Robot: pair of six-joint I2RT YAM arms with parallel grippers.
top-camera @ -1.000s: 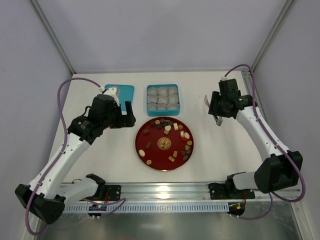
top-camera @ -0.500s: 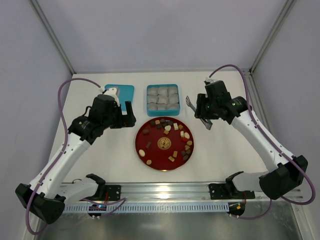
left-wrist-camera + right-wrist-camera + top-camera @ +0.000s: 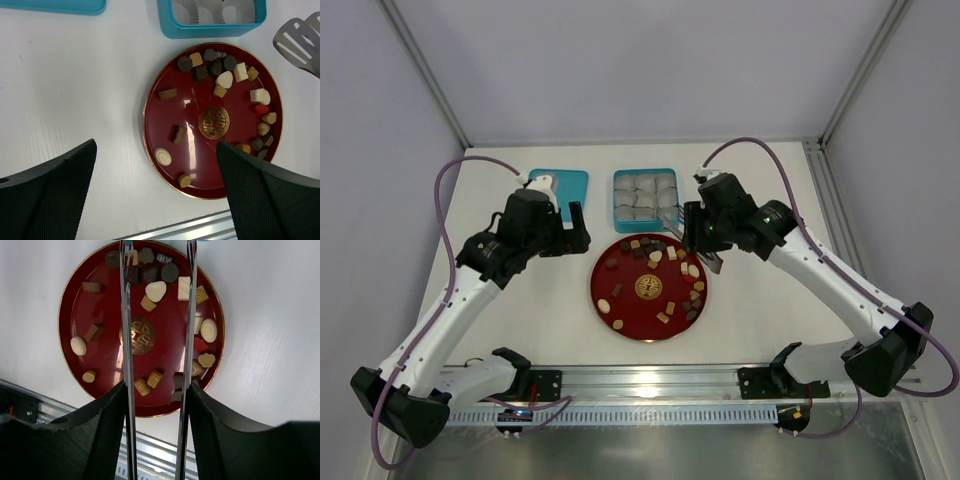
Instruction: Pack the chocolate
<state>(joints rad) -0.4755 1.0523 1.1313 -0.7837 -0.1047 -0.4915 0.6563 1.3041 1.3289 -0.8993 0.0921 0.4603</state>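
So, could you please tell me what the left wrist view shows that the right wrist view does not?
Only the left wrist view: the teal box with its white paper cups, the teal lid and the open left gripper. Only the right wrist view: the right gripper closed on the tongs. Both: the red plate, the chocolate on it, the metal rail, and the tongs, seen from the left only as slotted tips.
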